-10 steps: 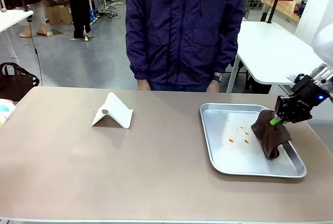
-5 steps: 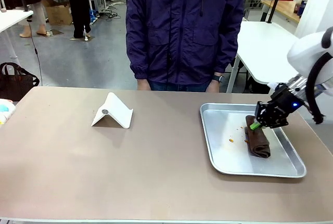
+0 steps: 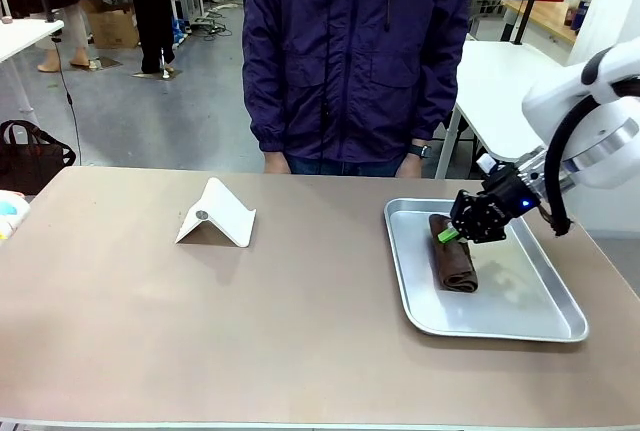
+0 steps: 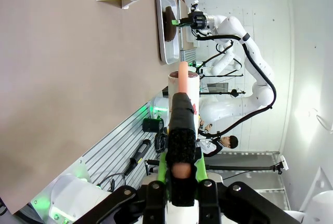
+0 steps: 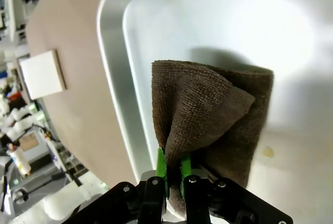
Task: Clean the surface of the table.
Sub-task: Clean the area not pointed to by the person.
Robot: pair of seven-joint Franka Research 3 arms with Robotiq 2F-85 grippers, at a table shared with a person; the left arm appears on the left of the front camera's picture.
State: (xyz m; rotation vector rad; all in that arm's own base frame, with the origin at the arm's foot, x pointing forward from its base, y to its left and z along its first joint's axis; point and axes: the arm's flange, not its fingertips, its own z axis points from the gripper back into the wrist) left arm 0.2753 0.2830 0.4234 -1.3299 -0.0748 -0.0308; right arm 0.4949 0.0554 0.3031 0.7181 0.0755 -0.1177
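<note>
So the big taupe-brown table (image 3: 200,321) takes up the whole lower half of the front view, running side to side with its pale edge along the near side. A person (image 3: 355,51) in a dark purple jacket stands right up against the far edge, arms hanging down, hands just behind the tabletop. The white right arm (image 3: 590,111) comes in from the right and bends down over a silver metal tray (image 3: 560,331), which sits on the right part of the table. Well apart from it, left of middle, there's a white folded stand (image 3: 215,216) sitting like a little tent with a small round dot on its sloped face. Inside the tray, toward its left side, lies a brown cloth (image 3: 455,269), folded over on itself and resting on the tray floor. The right gripper (image 3: 447,235) is clamped on the top end of that cloth; the wrist view shows the green pads (image 5: 161,168) pinching a fold between them. The left gripper (image 4: 182,70) hangs off past the table's edge, fingers closed on a long dark object. Tiniest thing: a faint yellowish spot (image 5: 268,152) on the tray floor just beside the cloth.
</note>
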